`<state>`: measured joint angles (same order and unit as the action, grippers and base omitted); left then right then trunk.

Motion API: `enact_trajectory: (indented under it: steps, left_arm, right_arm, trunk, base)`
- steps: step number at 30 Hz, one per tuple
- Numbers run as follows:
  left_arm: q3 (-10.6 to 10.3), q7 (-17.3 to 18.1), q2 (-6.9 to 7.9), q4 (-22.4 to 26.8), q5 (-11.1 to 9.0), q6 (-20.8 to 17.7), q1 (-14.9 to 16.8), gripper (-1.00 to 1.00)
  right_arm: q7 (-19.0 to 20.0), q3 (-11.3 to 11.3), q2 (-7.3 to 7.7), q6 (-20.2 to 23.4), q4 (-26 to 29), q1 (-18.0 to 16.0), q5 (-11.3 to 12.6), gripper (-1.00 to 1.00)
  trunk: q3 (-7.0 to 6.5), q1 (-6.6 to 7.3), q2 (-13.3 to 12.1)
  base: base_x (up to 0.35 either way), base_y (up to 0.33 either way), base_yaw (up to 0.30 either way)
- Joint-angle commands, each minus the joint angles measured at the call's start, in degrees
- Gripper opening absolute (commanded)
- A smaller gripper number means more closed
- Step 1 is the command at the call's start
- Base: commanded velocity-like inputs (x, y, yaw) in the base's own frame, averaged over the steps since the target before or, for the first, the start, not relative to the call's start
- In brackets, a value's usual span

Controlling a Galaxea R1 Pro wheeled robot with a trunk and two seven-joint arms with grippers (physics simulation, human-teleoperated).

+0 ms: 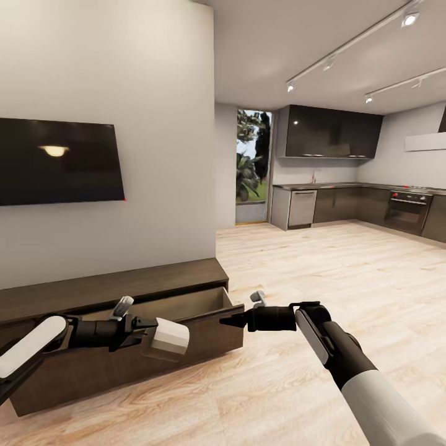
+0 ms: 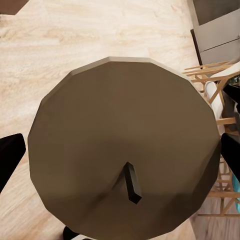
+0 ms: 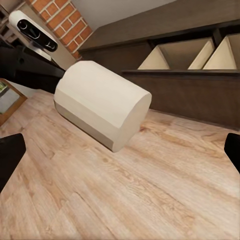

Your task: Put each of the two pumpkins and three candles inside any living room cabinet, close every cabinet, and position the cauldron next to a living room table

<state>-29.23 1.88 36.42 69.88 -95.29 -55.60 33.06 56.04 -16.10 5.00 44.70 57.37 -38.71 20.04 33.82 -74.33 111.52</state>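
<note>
A cream cylindrical candle (image 1: 170, 337) hangs just in front of the low dark-brown cabinet (image 1: 124, 279), with my left gripper (image 1: 152, 329) shut on it. In the left wrist view the candle's flat top and dark wick (image 2: 131, 182) face the camera, between dark fingers (image 2: 10, 157). The cabinet's right drawer (image 1: 192, 302) stands pulled out, its pale inside showing. My right gripper (image 1: 226, 320) is open and empty beside that drawer's front corner. The right wrist view shows the candle (image 3: 102, 102) and the cabinet's open drawers (image 3: 175, 55) behind it.
A black TV (image 1: 59, 161) hangs on the wall above the cabinet. Light wood floor (image 1: 322, 266) stretches right toward a dark grey kitchen (image 1: 347, 204) with an oven (image 1: 406, 210). A wooden chair frame (image 2: 215, 85) shows beyond the candle, and a brick wall (image 3: 60, 20) stands behind my left arm.
</note>
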Motion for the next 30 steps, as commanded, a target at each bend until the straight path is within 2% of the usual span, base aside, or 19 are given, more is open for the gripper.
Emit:
enact_trajectory:
  steps: [1,8,17,25,28,29,30]
  left_arm:
    - [-0.1,0.2,0.05,0.0,0.0,0.0,0.1,-1.00]
    - [-0.1,0.2,0.06,-0.2,0.1,0.2,0.1,-1.00]
    - [-0.1,0.2,-0.03,-0.2,0.1,0.2,0.1,-1.00]
    - [-0.1,0.2,-0.01,-0.2,0.2,0.3,0.1,-1.00]
    - [-0.2,0.2,-0.02,-0.1,0.2,0.3,0.1,-1.00]
    - [-0.2,0.2,-0.02,-0.1,0.2,0.3,0.1,-1.00]
    - [-0.2,0.2,0.00,-0.1,0.2,0.3,0.1,-1.00]
  right_arm:
    - [-0.1,-0.1,0.08,0.3,0.0,-0.1,0.3,1.00]
    - [-0.1,-0.1,-0.01,0.3,0.0,-0.1,0.3,1.00]
    - [-0.2,-0.2,-0.11,0.4,0.0,-0.1,0.3,1.00]
    - [-2.6,0.0,0.01,0.5,0.6,-0.1,0.2,1.00]
    - [-3.9,0.2,0.11,2.2,1.0,-0.1,0.1,1.00]
    - [-4.8,0.9,0.22,3.8,1.4,-0.1,0.1,1.00]
    - [-7.0,3.7,0.44,7.0,3.0,-0.3,0.0,1.00]
  trunk:
    - [0.07,0.01,0.0]
    - [0.07,0.01,0.0]
    - [0.07,0.01,0.0]
    - [0.07,0.01,0.0]
    - [0.07,0.01,0.0]
    - [0.07,0.01,0.0]
    - [0.07,0.01,0.0]
  base:
    - [0.000,0.000,0.000]
    - [0.085,-0.108,0.034]
    - [0.077,-0.100,0.243]
    - [0.003,-0.005,0.064]
    - [0.000,0.000,0.005]
    - [0.000,0.000,0.002]
    - [0.000,0.000,0.001]
